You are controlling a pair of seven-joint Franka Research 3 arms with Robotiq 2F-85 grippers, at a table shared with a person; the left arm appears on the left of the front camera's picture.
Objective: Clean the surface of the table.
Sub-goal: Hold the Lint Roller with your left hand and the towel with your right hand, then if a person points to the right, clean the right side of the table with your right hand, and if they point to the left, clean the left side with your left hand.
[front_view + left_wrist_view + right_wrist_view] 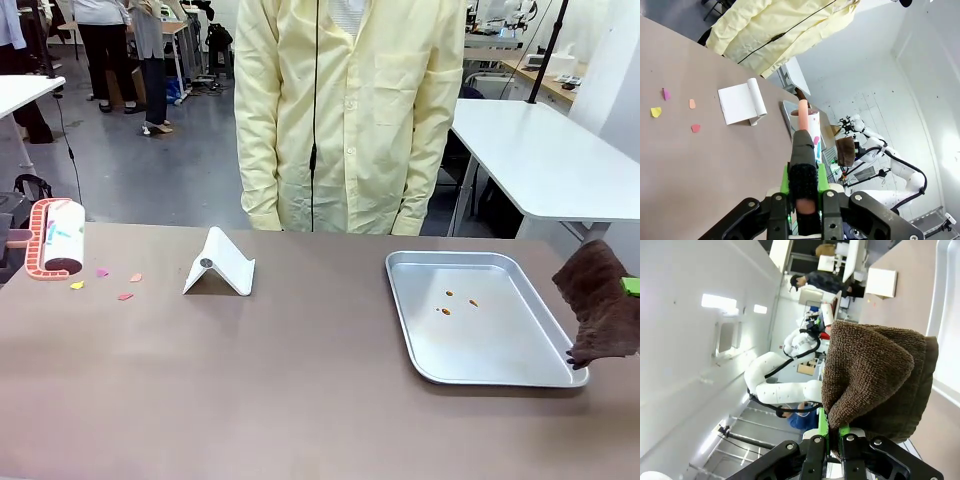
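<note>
The table (300,400) has a greyish-brown top. Small coloured paper scraps (124,296) lie near its left end, and I see these scraps (692,103) on the table (680,165) in the left wrist view too. My left gripper (804,186) is shut on the pink handle of a lint roller (807,120). That lint roller (55,240) is at the table's far left corner. My right gripper (628,287) hangs at the right edge, shut on a brown cloth (605,305). The cloth (875,380) drapes over my right gripper (832,435).
A silver tray (410,300) with a few orange crumbs lies right of centre, just left of the cloth. A white folded stand (218,265) sits left of centre. A person in a yellow shirt (345,110) stands at the far edge.
</note>
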